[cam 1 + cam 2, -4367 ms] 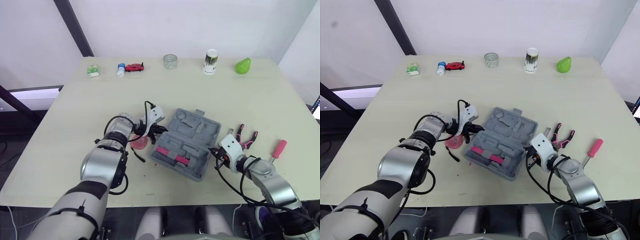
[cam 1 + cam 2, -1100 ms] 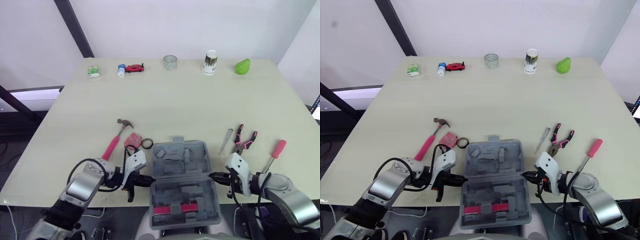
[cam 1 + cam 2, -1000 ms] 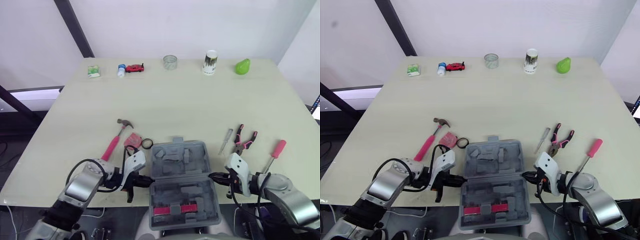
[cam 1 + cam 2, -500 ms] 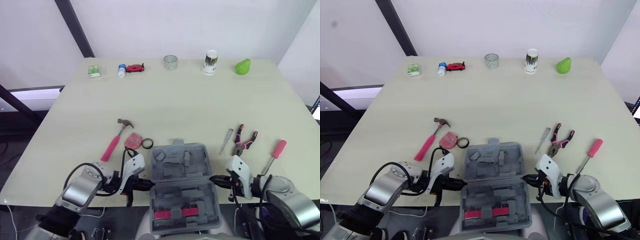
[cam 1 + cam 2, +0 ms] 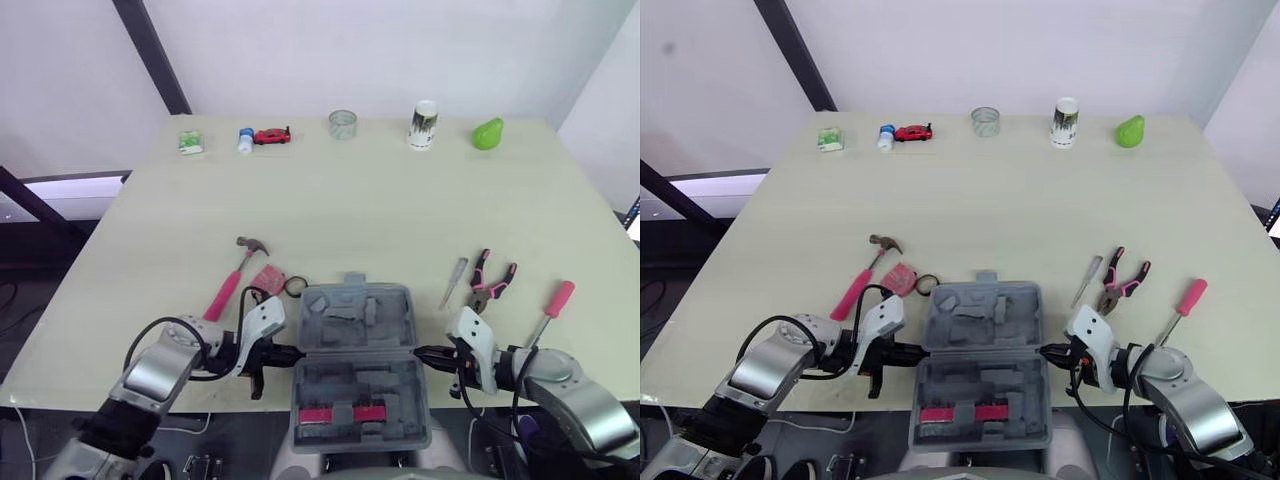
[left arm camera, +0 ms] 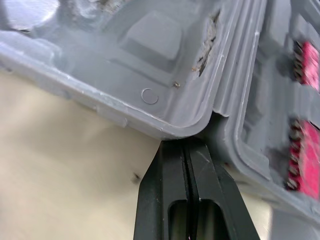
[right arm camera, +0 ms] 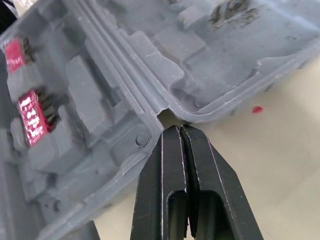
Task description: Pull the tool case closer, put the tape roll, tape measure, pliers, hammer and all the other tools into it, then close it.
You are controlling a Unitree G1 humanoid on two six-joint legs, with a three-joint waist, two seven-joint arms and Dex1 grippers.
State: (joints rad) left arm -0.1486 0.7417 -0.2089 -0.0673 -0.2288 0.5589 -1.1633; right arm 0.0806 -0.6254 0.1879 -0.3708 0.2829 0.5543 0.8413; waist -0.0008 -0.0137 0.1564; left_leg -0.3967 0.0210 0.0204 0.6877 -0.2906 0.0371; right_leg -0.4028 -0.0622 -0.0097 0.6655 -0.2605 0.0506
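"Pinching anything, those fingers (image 6: 172, 175)?"
"No, both pairs are pressing shut on nothing. The left gripper (image 5: 283, 352) and right gripper (image 5: 425, 353) are poking their tips into the hinge notches on either side of the tool case (image 5: 360, 350)."
"Is it sitting close enough?"
"I'd say so. It's lying open at the table's (image 5: 400, 200) near edge, but the hammer (image 5: 232, 280), tape measure (image 5: 267, 279), tape roll (image 5: 294, 286) and pliers (image 5: 489, 281) are all lying outside."
"Pointing which way?"
"Handle pointing away from the robot, opened length running front to back"
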